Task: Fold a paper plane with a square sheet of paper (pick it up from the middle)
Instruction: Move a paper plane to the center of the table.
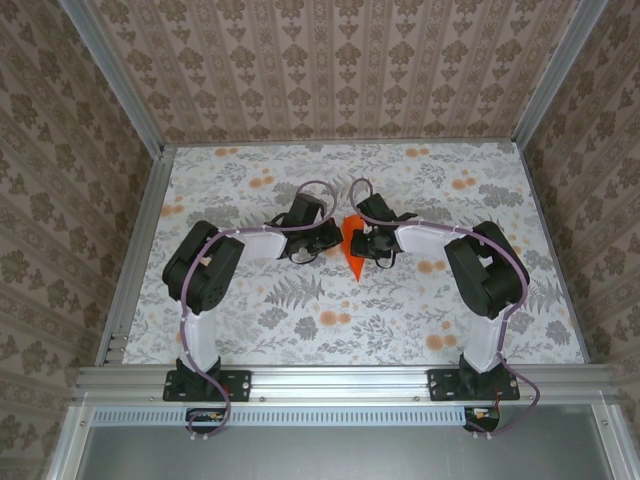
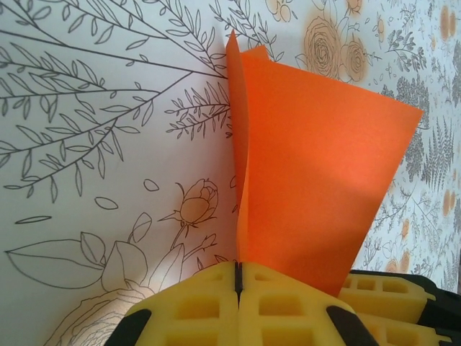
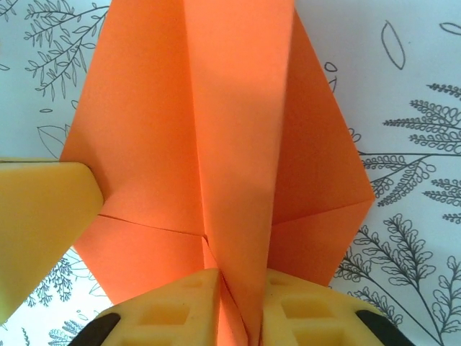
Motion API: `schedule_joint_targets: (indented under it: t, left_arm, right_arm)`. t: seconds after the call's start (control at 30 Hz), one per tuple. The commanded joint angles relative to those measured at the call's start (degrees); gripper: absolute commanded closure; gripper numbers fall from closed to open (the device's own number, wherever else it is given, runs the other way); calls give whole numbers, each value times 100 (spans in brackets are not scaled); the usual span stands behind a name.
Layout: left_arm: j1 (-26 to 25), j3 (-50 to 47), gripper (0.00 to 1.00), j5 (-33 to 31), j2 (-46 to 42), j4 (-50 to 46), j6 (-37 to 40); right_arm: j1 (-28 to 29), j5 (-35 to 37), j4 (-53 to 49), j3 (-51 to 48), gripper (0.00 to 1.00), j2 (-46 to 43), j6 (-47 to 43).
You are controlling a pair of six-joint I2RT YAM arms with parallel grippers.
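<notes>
The square sheet of paper (image 1: 352, 250) is bright orange and folded into a pointed paper plane shape with a raised centre fold, its tip toward the arms. It sits mid-table between both grippers. My left gripper (image 2: 236, 268) is shut, and an upright fold of the paper (image 2: 317, 166) rises straight out of its seam. My right gripper (image 3: 241, 288) is part open around the centre ridge of the paper (image 3: 238, 108), with flaps spreading to both sides. A left gripper finger (image 3: 43, 223) touches the paper's left flap. In the top view the left gripper (image 1: 333, 240) and right gripper (image 1: 368, 245) meet at the paper.
A floral tablecloth (image 1: 300, 310) covers the table. Aluminium rails (image 1: 130, 260) run along the left, right and near edges, with patterned walls behind. Both arm elbows (image 1: 200, 265) stand raised over the table's middle band.
</notes>
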Motion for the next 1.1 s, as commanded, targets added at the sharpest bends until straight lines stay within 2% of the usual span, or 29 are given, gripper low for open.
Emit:
schedule_joint_targets:
  t: [0.0, 0.23, 0.4, 0.67, 1.07]
  left_arm:
    - [73, -110, 99, 20, 7, 70, -47]
    - [320, -446, 71, -219, -645, -297, 77]
    - [593, -763, 58, -736, -1510, -1008, 418]
    - [820, -1081, 48, -1748, -2492, -2155, 712]
    - [873, -1250, 37, -2025, -2776, -2437, 731]
  right_arm:
    - [80, 203, -351, 189, 84, 59, -108]
    - [274, 926, -1129, 476, 89, -51, -545]
    - [483, 1536, -1721, 800, 90, -56, -863]
    - [737, 2016, -2043, 1188, 86, 407, -866]
    - [856, 1833, -1958, 1286, 80, 725, -676]
